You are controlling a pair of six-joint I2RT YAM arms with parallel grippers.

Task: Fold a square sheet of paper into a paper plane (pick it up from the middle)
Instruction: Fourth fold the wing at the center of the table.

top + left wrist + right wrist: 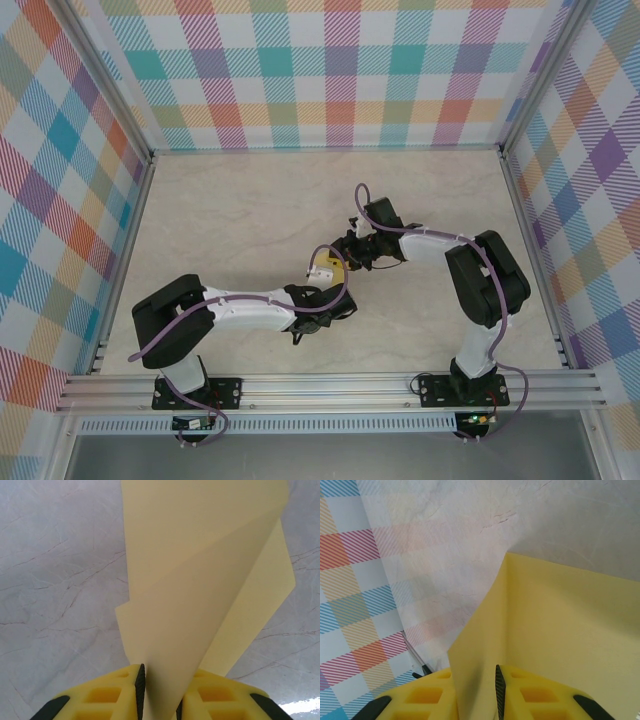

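Yellow paper (200,580) stands up tall in the left wrist view, folded, with a slanted crease across it. The left gripper (160,692) is closing on its bottom edge. In the right wrist view, the right gripper (476,692) is partly open around the paper at a sharp fold. The top view shows just a small yellow bit in the middle, between both arms, above the table (230,220).

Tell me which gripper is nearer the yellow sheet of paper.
Neither left nor right: both have it between their fingers. The left gripper is closing on the square sheet of paper at a folded edge; the right gripper is partly open around another edge.
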